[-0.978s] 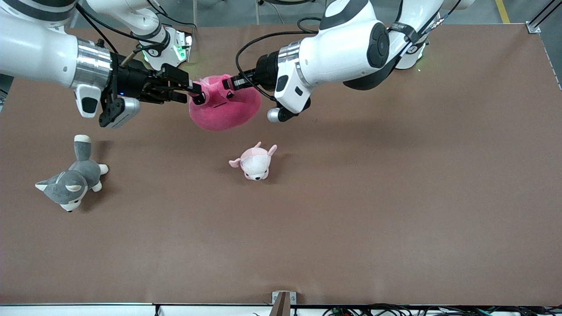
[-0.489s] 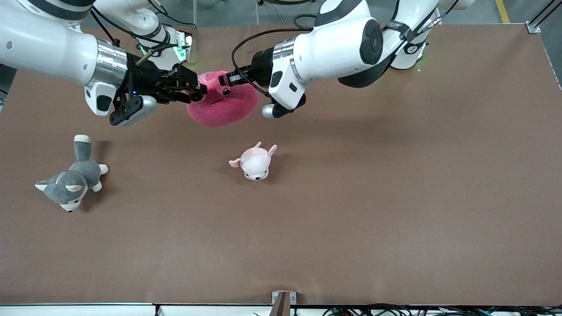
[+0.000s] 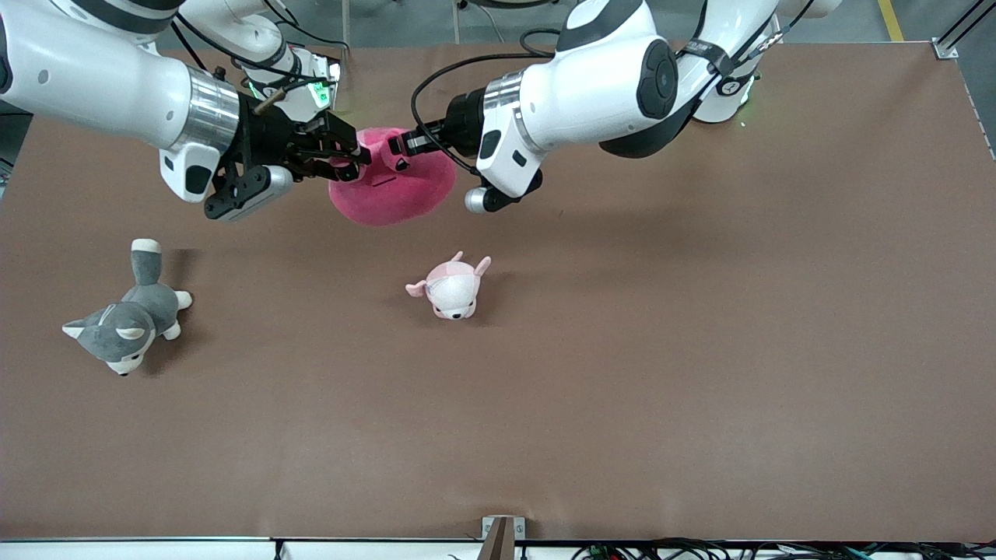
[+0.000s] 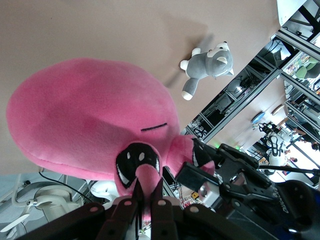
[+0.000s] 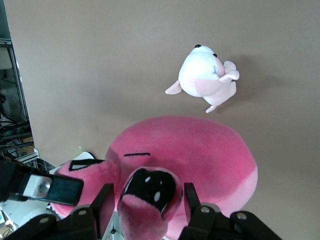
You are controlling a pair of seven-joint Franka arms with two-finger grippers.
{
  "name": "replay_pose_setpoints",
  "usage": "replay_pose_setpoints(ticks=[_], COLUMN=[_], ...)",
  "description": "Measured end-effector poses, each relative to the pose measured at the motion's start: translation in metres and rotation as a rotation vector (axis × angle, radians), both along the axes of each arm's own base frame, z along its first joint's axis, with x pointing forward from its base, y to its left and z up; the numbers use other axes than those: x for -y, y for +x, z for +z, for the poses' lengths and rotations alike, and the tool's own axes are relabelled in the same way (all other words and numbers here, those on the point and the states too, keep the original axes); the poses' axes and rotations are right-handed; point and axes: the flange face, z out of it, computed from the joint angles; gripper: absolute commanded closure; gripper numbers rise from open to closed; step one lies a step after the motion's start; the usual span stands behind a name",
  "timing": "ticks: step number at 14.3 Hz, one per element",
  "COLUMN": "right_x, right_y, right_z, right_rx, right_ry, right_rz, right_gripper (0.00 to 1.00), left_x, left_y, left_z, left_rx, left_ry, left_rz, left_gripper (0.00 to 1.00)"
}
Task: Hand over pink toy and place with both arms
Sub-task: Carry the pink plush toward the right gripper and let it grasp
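Over the brown desk (image 3: 622, 373), toward eleven o'clock, I have the pink toy (image 3: 393, 187) aloft mid-handover. The left gripper (image 3: 398, 145) pinches a nub; the right gripper (image 3: 350, 158) has fingers spread around another. Next I judge: clamp right, release left.

— Any writing you can read anywhere?
— None. The left arm (image 3: 622, 85) has a black band (image 3: 712, 53) at about two o'clock from the toy (image 3: 393, 187), with pale marks on it, too small to make out.
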Motion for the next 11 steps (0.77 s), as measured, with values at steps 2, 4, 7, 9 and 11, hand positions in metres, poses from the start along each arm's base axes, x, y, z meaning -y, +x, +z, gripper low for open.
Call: replay_pose_setpoints(ticks=[2,4,7,9,11], right_x=[0.0002,0.0003,0.0004,0.0008,0.0024], right_y=[-0.0006,-0.0006,-0.0007,-0.0005,0.0002], right_z=[0.0,0.0002,0.0001,0.0,0.0], right_rx=[-0.004,-0.004,-0.004,-0.004,-0.005], right_ry=[-0.002,-0.002,-0.003,-0.003,-0.004], right_rz=[0.003,0.003,0.004,0.003,0.0], right_gripper=[0.52,0.66,0.96,0.97,0.97], left_x=[0.0,0.0,0.0003,-0.0002,-0.0013], left_y=[0.0002,0.0003,0.0022,0.0049,0.0066], left_z=[-0.0004,-0.0004,-0.0045,-0.0079,-0.0082], left_rx=[0.0,0.0,-0.005,-0.007,-0.005], left_ry=[0.0,0.0,0.001,0.001,0.001], left_rz=[0.0,0.001,0.002,0.007,0.011], left_gripper=[0.93,0.9,0.89,0.86,0.84])
